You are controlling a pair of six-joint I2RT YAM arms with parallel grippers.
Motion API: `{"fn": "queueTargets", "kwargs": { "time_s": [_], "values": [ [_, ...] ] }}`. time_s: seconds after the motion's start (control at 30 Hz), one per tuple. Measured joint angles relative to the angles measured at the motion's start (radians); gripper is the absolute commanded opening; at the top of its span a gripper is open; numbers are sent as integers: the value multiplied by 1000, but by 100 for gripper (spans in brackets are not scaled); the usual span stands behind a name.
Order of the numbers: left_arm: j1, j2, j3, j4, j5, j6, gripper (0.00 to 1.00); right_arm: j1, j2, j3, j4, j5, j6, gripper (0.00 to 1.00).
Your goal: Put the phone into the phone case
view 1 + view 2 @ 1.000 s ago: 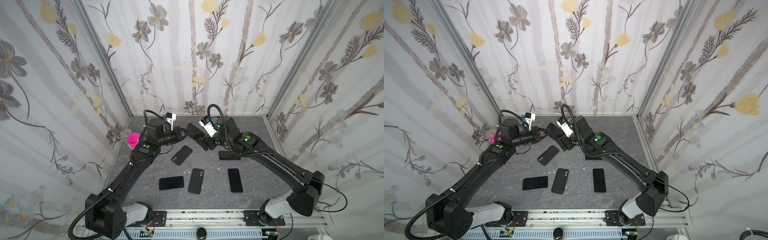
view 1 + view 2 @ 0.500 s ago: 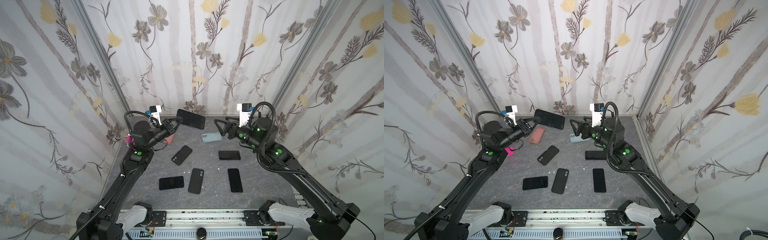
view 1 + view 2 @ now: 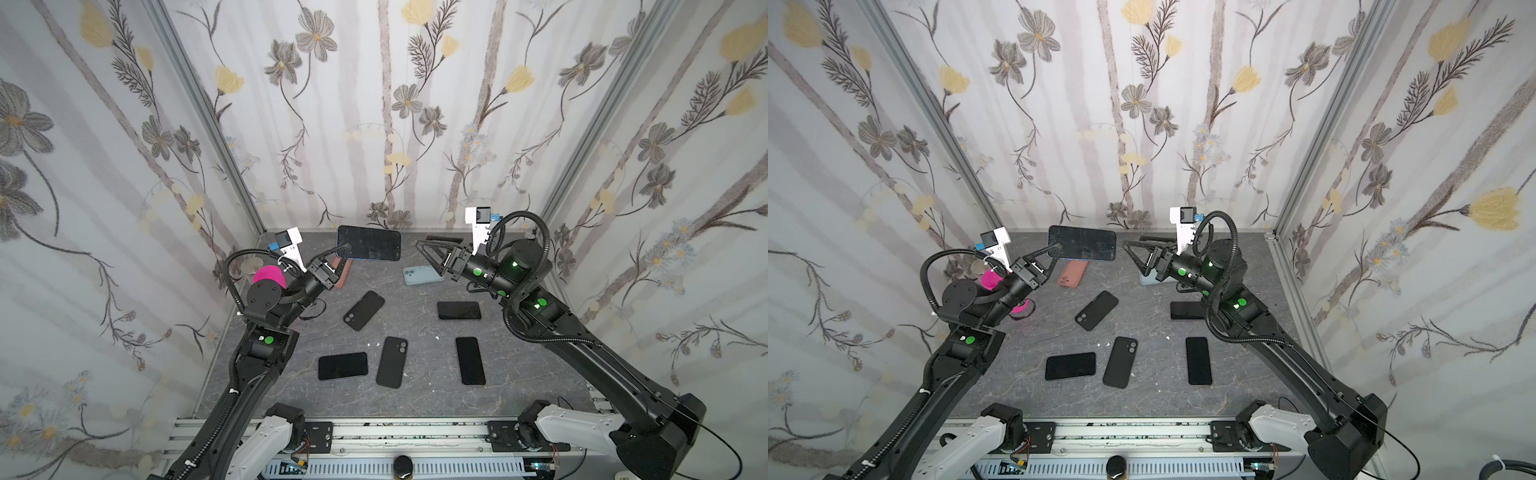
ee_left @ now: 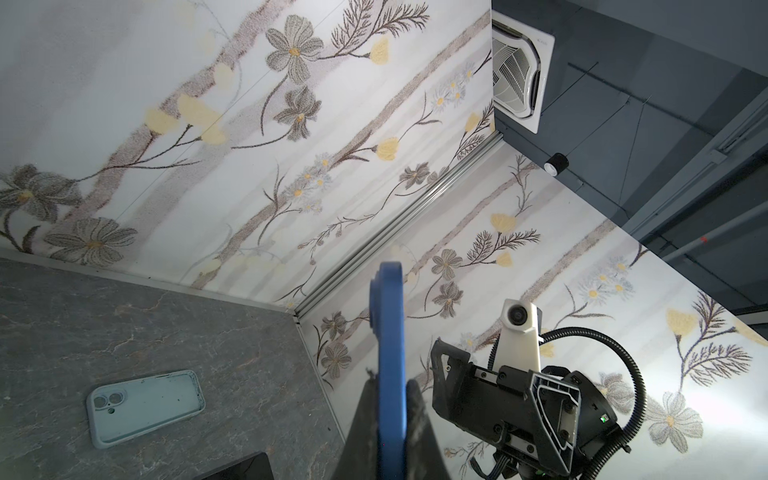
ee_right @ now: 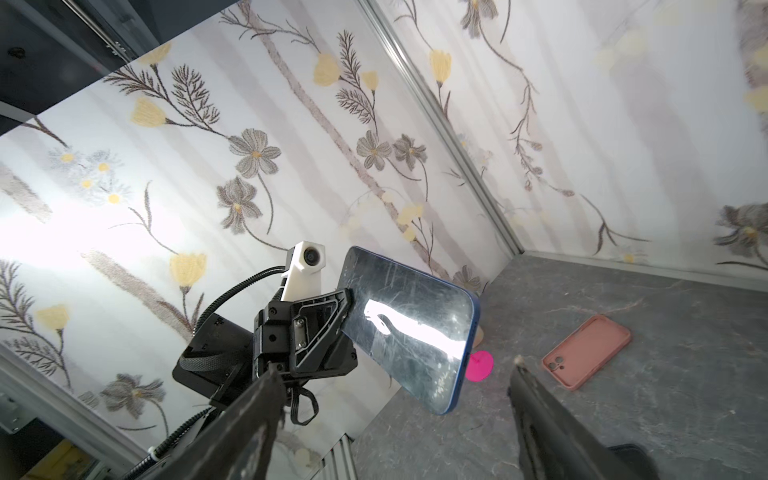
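Right arm (image 3: 582, 353) back, phone (image 3: 368, 248) aloft

The left arm (image 3: 253, 374) rises from the near left, wrist reaching far and rightward, jaws clamped on the short end of a blue-edged black phone (image 3: 369, 243). The right arm (image 3: 590, 353) reaches far from the near right, jaws spread wide, empty, pointing left.

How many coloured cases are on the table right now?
2. Light blue case by the right gripper; pink case by the left gripper, which holds the phone. Two black slabs showing camera cutouts could be cases too.
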Motion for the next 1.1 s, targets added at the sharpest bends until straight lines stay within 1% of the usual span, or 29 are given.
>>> {"fn": "queueTargets", "kwargs": {
  "time_s": [0.2,0.33,0.63,0.87,1.1],
  "values": [
    [0,-11,-50,98,11,-9,0,14,80,5,35,-77,66,84],
    [0,-5,-72,149,19,-10,0,25,136,41,59,-123,94,84],
    [2,0,-89,241,23,-14,0,26,221,86,138,-222,154,83],
    [2,-2,-93,291,22,-32,0,27,240,111,198,-252,181,80],
    [5,-2,-105,338,15,-48,0,26,254,133,216,-275,191,74]
  ]
}}
